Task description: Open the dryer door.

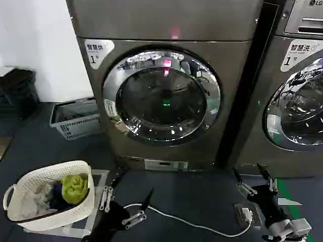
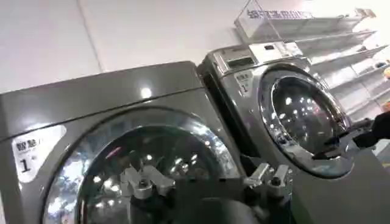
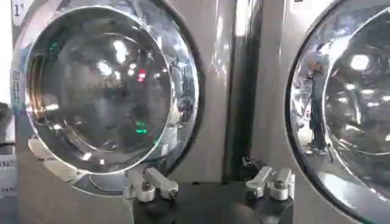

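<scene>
Both grippers hang low before the shut dryer, fingers spread and empty.

Left gripper (image 1: 123,204) hovers over the dark floor beside a white woven basket (image 1: 30,214) of laundry, its fingers apart; the right gripper (image 1: 255,181) sits low on the other side, also spread. Between them stands the big bronze-grey front-loading dryer (image 1: 222,60), its round chrome-rimmed, dark-glass dryer door (image 1: 161,96) closed flush. Farther right is a lighter-panelled LG machine (image 1: 303,30).

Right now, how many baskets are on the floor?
2. A white basket holding laundry sits beside the left gripper; a grey basket stands left of the dryer. Others may be hidden.
</scene>
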`<act>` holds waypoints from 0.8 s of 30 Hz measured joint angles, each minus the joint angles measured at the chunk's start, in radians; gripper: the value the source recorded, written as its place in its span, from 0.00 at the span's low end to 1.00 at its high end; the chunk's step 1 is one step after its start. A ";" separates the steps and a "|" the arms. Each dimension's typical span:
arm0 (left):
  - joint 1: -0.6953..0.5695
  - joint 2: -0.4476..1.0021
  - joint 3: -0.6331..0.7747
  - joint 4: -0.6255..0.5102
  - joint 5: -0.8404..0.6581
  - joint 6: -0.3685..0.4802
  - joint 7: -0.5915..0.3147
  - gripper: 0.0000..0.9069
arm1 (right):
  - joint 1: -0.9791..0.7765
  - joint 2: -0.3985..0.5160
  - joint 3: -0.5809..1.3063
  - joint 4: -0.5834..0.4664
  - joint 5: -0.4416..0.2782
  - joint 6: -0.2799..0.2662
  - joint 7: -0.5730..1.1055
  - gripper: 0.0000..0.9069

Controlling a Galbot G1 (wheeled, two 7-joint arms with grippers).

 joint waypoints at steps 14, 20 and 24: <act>0.033 -0.009 -0.009 -0.036 0.019 -0.006 0.000 1.00 | 0.405 -0.250 -0.372 -0.146 0.100 0.026 0.016 1.00; 0.055 -0.019 -0.026 -0.059 0.026 -0.013 -0.003 1.00 | 0.628 -0.261 -0.537 -0.234 0.132 0.032 0.017 1.00; 0.067 -0.020 -0.031 -0.062 0.037 -0.020 -0.007 1.00 | 0.759 -0.245 -0.635 -0.302 0.135 0.032 0.019 1.00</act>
